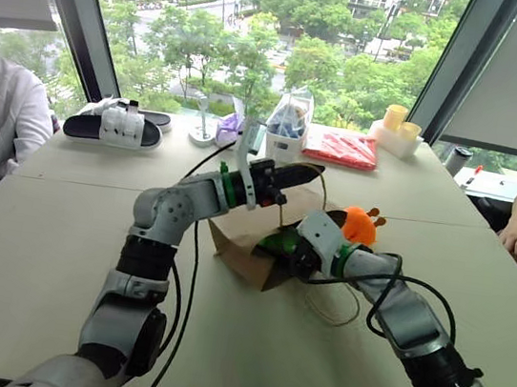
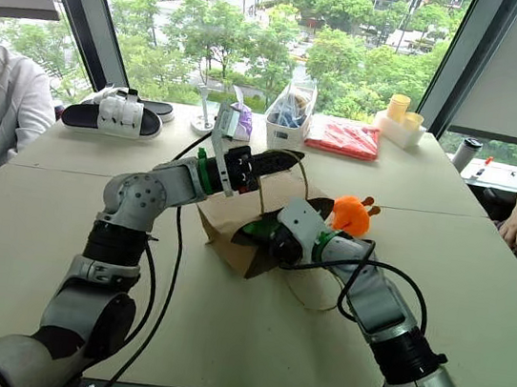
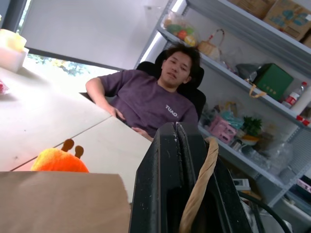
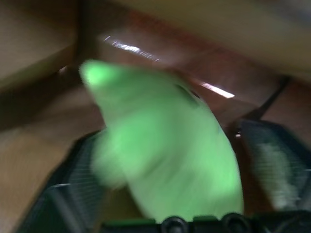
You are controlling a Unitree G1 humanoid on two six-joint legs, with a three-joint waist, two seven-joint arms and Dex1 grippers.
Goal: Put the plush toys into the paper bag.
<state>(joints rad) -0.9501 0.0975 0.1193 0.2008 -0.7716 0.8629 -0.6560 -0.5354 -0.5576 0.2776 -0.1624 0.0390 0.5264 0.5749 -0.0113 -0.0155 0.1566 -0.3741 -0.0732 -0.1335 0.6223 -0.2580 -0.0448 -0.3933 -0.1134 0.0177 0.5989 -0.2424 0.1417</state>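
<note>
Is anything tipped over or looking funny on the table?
Yes. The paper bag lies on its side, mouth toward the right gripper, instead of standing. The left gripper pinches one cord handle, lifting it. The green toy sits between the right gripper's spread fingers inside the bag. The orange toy waits outside, behind it.

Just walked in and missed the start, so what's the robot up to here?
It is packing plush toys into the paper bag lying on the table. The left gripper is shut on the bag's cord handle, holding the mouth up. The right gripper has reached into the opening, its fingers spread either side of the green toy. The orange toy sits on the table beside the bag, not yet packed.
</note>
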